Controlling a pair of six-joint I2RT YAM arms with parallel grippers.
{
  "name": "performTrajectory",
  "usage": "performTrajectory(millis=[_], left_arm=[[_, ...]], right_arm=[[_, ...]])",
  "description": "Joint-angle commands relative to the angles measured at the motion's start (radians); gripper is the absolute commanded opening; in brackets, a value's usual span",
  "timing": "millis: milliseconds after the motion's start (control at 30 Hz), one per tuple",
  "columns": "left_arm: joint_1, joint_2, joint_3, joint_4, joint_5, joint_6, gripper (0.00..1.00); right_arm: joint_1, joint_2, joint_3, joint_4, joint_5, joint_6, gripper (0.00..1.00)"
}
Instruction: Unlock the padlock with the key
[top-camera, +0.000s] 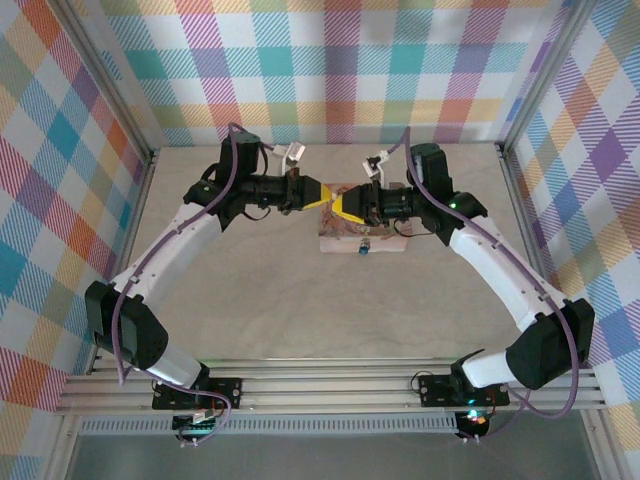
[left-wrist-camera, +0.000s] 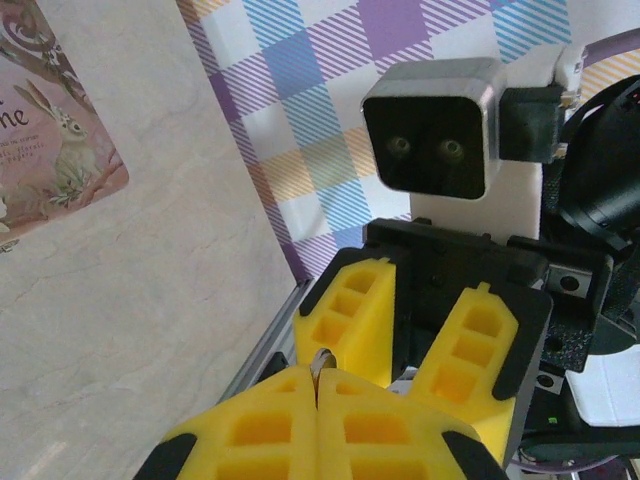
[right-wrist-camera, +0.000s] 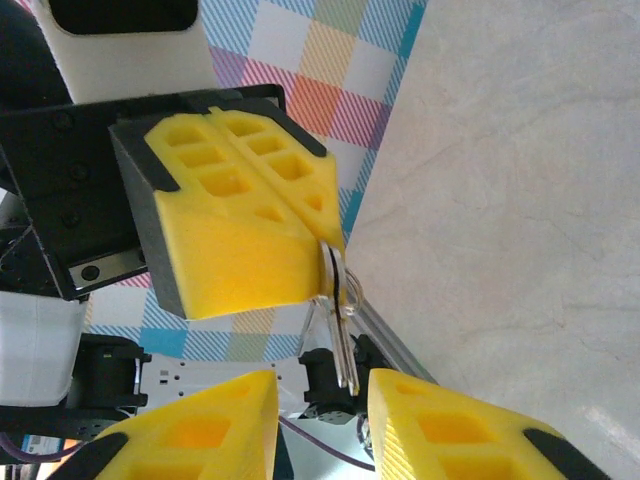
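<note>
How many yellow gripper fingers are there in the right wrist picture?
4. Two of the left gripper meet at upper left, pinching the key; two of the right gripper stand apart at the bottom.

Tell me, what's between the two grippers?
The key, pinched in the left gripper, points toward the right gripper's open jaws. The right wrist view shows it.

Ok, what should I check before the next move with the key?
1. Key gripped by left gripper: ok.
2. Right gripper open: ok.
3. Right fingers off the key: ok.
4. Padlock in sight at the box front: ok.
5. Keyhole facing: cannot tell.
6. Key at padlock: not ok, held apart from it.
</note>
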Motion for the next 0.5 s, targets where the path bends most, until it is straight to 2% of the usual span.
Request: performTrajectory(millis=[0, 133, 333, 467], left_arm=[[0.014, -0.003, -0.006, 0.035, 0.015, -0.015, 0.00], [0.014, -0.003, -0.005, 0.035, 0.032, -0.001, 0.00], [0.014, -0.005, -0.003, -0.017, 0.069, 0.048, 0.00], [0.014, -0.009, -0.003, -0.048, 0.082, 0.075, 0.00]], right_arm=[[0.006, -0.009, -0.014, -0.005, -0.017, -0.011, 0.32], [0.006, -0.016, -0.022, 0.004, 0.017, -0.009, 0.23], [0.000, -0.027, -0.028, 0.038, 0.086, 0.016, 0.26], [-0.001, -0.020, -0.025, 0.089, 0.076, 0.048, 0.26]])
